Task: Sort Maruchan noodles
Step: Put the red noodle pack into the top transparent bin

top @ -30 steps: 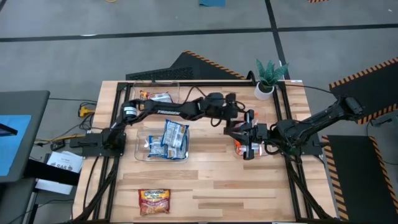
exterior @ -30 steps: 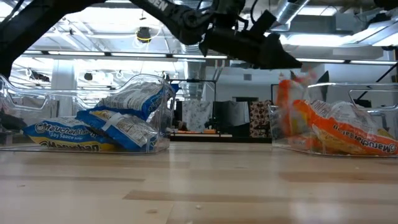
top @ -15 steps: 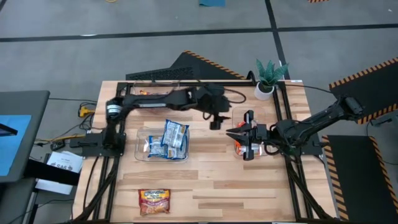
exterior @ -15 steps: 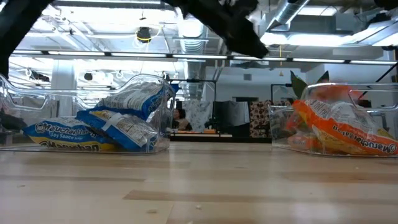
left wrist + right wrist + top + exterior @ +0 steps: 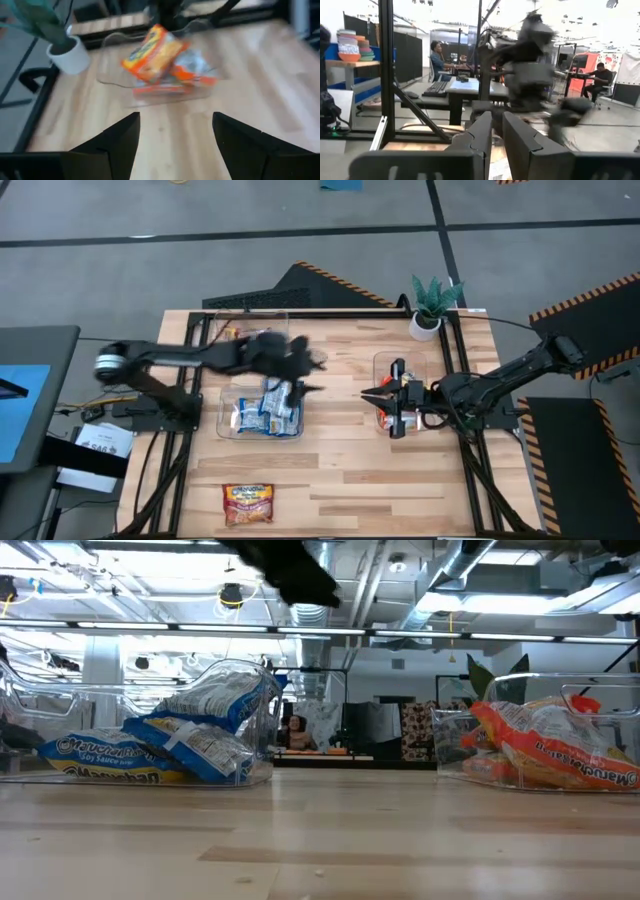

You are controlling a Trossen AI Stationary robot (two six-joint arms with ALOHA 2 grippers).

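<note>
The left gripper [image 5: 300, 375] has swung back from the right-hand clear plastic bin [image 5: 383, 363], fingers spread and empty, and now hangs over the middle clear bin of blue-and-white noodle packets [image 5: 268, 405]. Drop-off looks done; next up, likely the lone red-maroon packet [image 5: 248, 503] at the table's front edge. The right gripper [image 5: 392, 402] waits over the orange packets [image 5: 545, 750], fingers nearly together. The far bin's contents are hard to make out.
</note>
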